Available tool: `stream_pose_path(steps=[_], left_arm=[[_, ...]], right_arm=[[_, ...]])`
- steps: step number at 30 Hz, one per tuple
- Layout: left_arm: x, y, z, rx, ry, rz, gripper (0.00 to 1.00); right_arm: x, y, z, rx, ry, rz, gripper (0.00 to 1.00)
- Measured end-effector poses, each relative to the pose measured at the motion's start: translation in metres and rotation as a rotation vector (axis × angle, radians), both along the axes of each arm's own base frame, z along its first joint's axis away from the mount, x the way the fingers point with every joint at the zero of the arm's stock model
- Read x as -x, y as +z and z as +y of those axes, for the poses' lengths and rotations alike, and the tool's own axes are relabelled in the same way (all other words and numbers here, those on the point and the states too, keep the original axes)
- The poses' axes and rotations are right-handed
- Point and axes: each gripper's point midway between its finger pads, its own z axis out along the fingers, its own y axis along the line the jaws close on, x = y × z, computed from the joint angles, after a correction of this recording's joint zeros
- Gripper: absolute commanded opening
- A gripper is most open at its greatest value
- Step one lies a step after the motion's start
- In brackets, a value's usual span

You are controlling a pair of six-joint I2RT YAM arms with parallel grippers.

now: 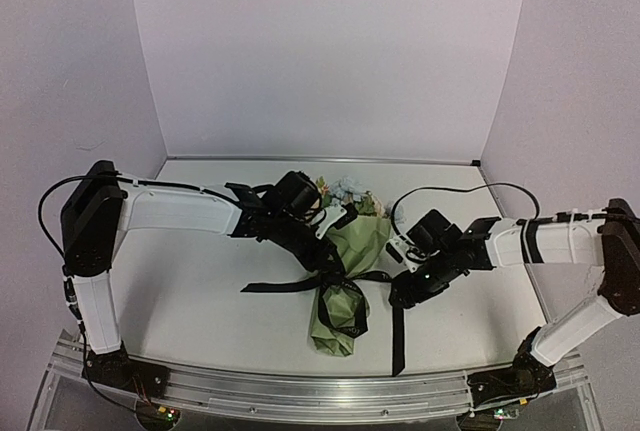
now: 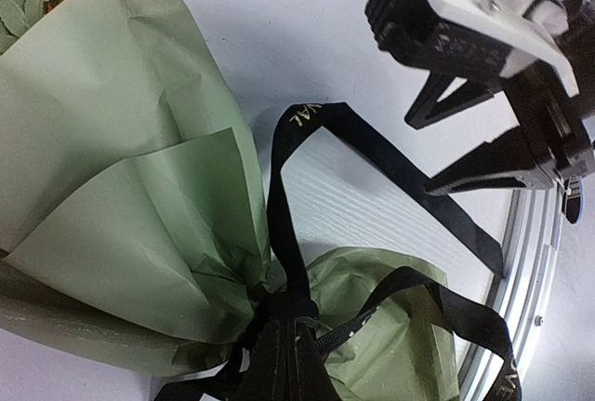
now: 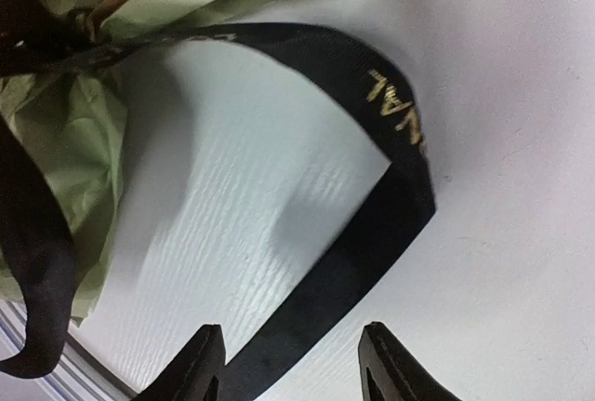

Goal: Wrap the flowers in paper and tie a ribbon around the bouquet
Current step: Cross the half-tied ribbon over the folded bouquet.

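The bouquet lies mid-table, a cone of sage green paper with the flowers showing at its far end. The black ribbon is cinched round its waist, its tails trailing left and toward the front edge. My left gripper is shut on the ribbon at the knot. My right gripper stands open just right of the bouquet. A ribbon tail runs loosely between its fingers. In the left wrist view the right gripper shows with jaws apart over the ribbon.
The aluminium rail runs along the table's front edge, close to the bouquet's narrow end. White walls enclose the table on three sides. Bare tabletop lies to the left of the bouquet.
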Motion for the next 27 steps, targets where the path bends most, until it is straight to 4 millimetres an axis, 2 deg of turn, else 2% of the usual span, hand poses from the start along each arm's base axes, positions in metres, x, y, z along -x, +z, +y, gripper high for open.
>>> stream_pose_path(steps=[4,8,12,15,21,23,27], left_arm=[[0.0,0.001,0.0,0.003,-0.002,0.001,0.0],[0.001,0.001,0.0,0.003,-0.003,0.0,0.0],[0.001,0.001,0.0,0.003,-0.004,-0.002,0.0],[0.001,0.002,0.0,0.003,-0.005,-0.003,0.0],[0.001,0.0,0.002,-0.001,-0.002,-0.003,0.0],[-0.001,0.0,0.002,-0.005,0.006,-0.008,0.0],[-0.004,0.001,0.002,-0.003,0.022,-0.019,0.0]], right_arm=[[-0.022,0.004,-0.002,0.015,0.004,-0.045,0.53],[-0.045,0.005,0.015,0.004,0.078,-0.103,0.52],[-0.054,-0.005,0.027,0.005,0.153,-0.126,0.49],[-0.056,-0.015,0.029,0.016,0.183,-0.121,0.43],[-0.057,-0.028,0.029,0.031,0.188,-0.101,0.06],[-0.058,-0.027,0.029,0.025,0.176,-0.1,0.01],[-0.057,-0.025,0.028,0.009,0.141,-0.096,0.0]])
